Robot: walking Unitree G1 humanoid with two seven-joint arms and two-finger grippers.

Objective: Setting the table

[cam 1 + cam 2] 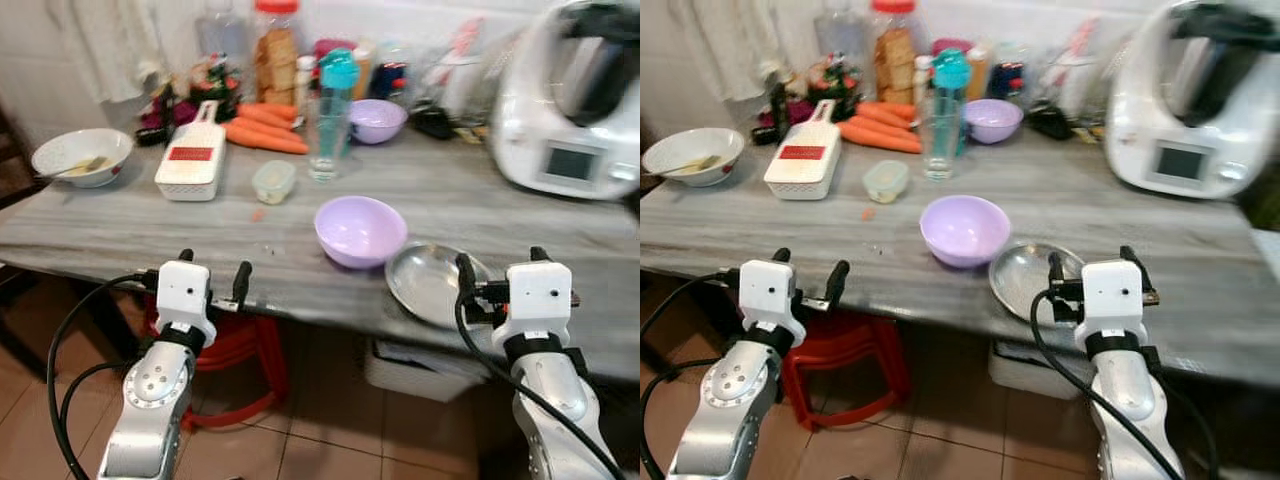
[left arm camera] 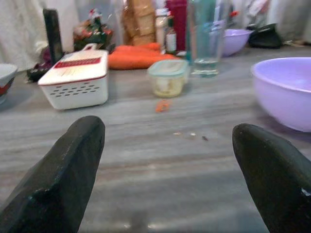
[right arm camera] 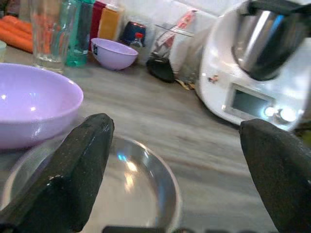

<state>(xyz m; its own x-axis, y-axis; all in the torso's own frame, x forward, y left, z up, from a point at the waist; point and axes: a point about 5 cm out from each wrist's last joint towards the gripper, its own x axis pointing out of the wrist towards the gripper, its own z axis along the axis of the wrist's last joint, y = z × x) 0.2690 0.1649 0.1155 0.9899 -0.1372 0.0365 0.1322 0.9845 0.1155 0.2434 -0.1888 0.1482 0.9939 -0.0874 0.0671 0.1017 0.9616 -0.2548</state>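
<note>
Nearest the camera, the two silver arms reach forward at the front edge of the grey wood-grain table [image 1: 130, 225]. The left hand [image 1: 213, 272] hovers at the table's near edge with its two black fingers [image 2: 58, 177] spread wide and nothing between them. The right hand [image 1: 497, 272] sits at the near edge too, its fingers spread just as wide, the right one off to the side and the left one above the shallow round silver metal plate [image 1: 428, 283], which lies flat at the table's front edge.

Just behind and to the left of that plate, touching or nearly touching it, stands the large lilac plastic bowl [image 1: 360, 230], upright and empty. Below the table, on the tiled floor, a red plastic stool [image 1: 845, 345] stands under the left side.

Further in, a small clear tub with a pale green lid [image 1: 273, 182] sits near the middle, with a small orange scrap [image 2: 163, 105] on the table before it. To its left lies a white box grater with a red label [image 1: 190, 160].

At the far left a white ceramic bowl with a spoon in it [image 1: 82, 156] rests well apart from the rest. Behind the tub stands a clear drinking glass [image 1: 327, 140], a teal-capped bottle [image 1: 338, 75] just behind it. Several orange carrots [image 1: 262, 130] lie beside the grater, and a smaller lilac bowl [image 1: 377, 120] sits near the back. A big white kitchen machine with a small screen [image 1: 570, 110] fills the far right.
</note>
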